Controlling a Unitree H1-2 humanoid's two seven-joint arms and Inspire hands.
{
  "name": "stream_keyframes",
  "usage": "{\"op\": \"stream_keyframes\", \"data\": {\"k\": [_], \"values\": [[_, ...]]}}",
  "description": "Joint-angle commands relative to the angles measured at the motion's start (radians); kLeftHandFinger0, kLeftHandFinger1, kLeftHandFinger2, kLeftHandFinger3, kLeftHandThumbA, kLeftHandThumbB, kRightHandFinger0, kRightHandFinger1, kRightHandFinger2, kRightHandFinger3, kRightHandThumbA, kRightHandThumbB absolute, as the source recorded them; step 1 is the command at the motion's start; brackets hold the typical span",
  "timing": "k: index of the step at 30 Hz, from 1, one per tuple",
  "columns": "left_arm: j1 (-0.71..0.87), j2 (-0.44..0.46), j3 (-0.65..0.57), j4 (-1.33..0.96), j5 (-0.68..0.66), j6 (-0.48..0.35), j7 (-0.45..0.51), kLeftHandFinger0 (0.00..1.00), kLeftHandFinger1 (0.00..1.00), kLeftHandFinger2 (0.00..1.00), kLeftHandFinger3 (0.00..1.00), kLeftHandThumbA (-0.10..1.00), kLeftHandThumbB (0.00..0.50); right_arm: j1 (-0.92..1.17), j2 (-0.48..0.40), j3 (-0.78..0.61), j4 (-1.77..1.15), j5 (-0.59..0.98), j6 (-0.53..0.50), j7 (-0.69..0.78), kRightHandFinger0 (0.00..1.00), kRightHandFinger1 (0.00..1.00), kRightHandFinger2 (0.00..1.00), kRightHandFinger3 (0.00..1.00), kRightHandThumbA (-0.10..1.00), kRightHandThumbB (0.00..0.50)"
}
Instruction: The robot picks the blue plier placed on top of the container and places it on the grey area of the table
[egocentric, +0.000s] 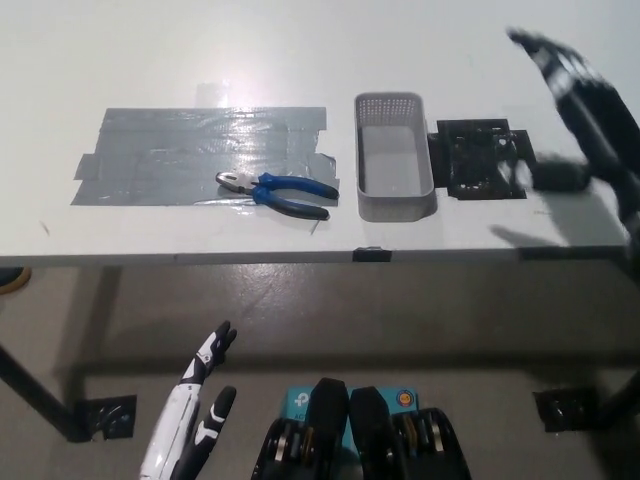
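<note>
A: How many things lie on the white bench (120, 60)?

B: One pair of blue-handled steel pliers (277, 191), one pale grey perforated plastic container (393, 155).

A: And patches?

B: One grey tape patch (170, 150), one black patch (482, 158). Two robot hands too: white (197, 405), black (570, 75).
</note>
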Motion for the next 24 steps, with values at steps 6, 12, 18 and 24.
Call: {"op": "stream_keyframes", "data": {"k": [6,12,18,24], "values": [[-0.033,0.017,0.083,-0.028,-0.131,0.021,0.018,1.0,1.0,1.0,1.0,1.0,0.076,0.522,0.065,-0.101,-0.74,0.369,0.009,-0.027,1.0,1.0,1.0,1.0,0.91,0.369],[-0.006,0.003,0.091,-0.027,-0.129,0.014,0.016,1.0,1.0,1.0,1.0,1.0,0.09,0.675,0.273,-0.034,-0.548,0.361,-0.061,-0.063,1.0,1.0,1.0,1.0,0.97,0.348],[-0.018,-0.003,0.098,0.0,-0.138,0.005,0.011,1.0,1.0,1.0,1.0,1.0,0.109,0.695,0.442,-0.099,-0.384,0.612,0.004,0.0,1.0,1.0,1.0,1.0,0.97,0.246],[-0.026,-0.002,0.099,-0.001,-0.13,0.016,0.008,1.0,1.0,1.0,1.0,1.0,0.123,0.681,0.498,-0.131,-0.253,0.633,-0.063,0.029,1.0,1.0,1.0,1.0,0.96,0.15]]}}
